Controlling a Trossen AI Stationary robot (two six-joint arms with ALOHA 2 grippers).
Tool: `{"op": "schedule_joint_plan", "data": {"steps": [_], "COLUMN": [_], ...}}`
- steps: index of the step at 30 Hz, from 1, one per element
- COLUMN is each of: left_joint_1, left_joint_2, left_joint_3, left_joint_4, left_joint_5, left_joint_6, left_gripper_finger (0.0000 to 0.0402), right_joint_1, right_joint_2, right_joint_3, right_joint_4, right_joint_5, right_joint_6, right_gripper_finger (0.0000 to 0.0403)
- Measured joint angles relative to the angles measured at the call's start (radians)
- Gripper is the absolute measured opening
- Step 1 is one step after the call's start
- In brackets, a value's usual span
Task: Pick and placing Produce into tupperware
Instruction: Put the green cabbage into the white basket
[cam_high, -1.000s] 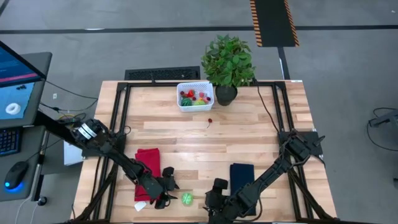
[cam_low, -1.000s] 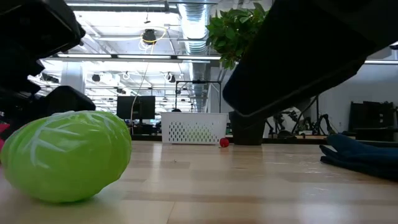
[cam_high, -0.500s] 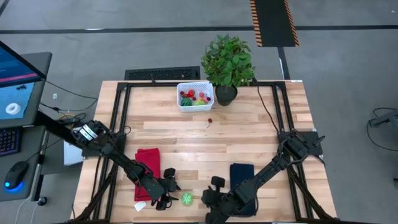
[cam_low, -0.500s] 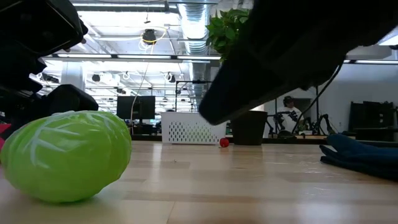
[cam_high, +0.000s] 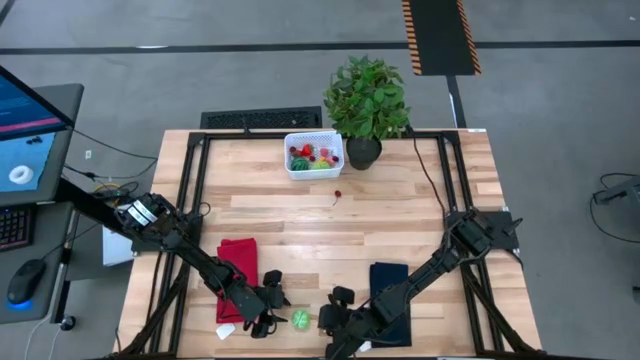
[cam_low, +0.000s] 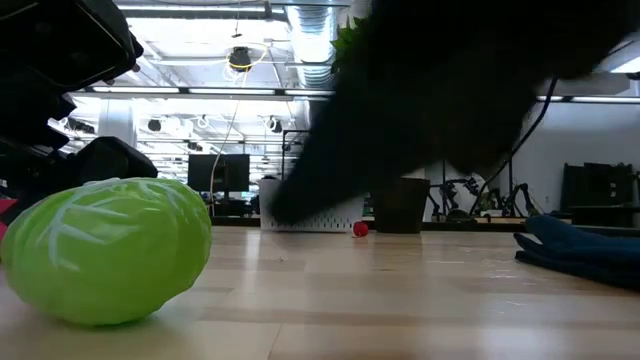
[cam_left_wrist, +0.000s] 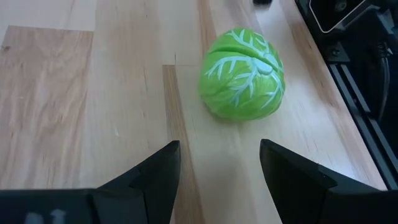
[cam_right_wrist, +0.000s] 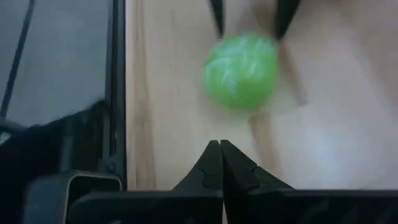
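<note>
Claws flank a green cabbage (cam_high: 300, 320) on the desk (cam_high: 400, 230): left claw (cam_left_wrist: 217, 163) spread just short of it, right claw (cam_right_wrist: 221, 163) clenched empty beside it, white tupperware (cam_high: 314, 155) far beyond; grasping comes next.

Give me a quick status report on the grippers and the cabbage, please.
Left gripper open, short of the green cabbage. Right gripper shut, empty, facing it. Cabbage on the table, far from white basket.
</note>
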Motion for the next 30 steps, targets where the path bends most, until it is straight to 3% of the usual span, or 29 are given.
{"op": "schedule_joint_plan", "data": {"steps": [8, 15, 30], "left_joint_1": [-0.011, -0.012, -0.012], "left_joint_2": [0.0, 0.0, 0.001], "left_joint_3": [0.005, 0.005, 0.005], "left_joint_4": [-0.008, -0.015, -0.015], "left_joint_5": [-0.009, -0.063, -0.06], "left_joint_6": [-0.003, -0.01, -0.006], "left_gripper_finger": [0.021, 0.021, 0.021], "right_joint_1": [-0.026, -0.038, -0.072], "right_joint_2": [0.076, 0.081, 0.085], "right_joint_3": [0.004, 0.002, 0.017], "right_joint_4": [0.08, 0.116, 0.097], "right_joint_5": [-0.106, -0.114, -0.078], "right_joint_6": [-0.001, -0.048, -0.097], "right_gripper_finger": [0.0011, 0.0011, 0.0011]}}
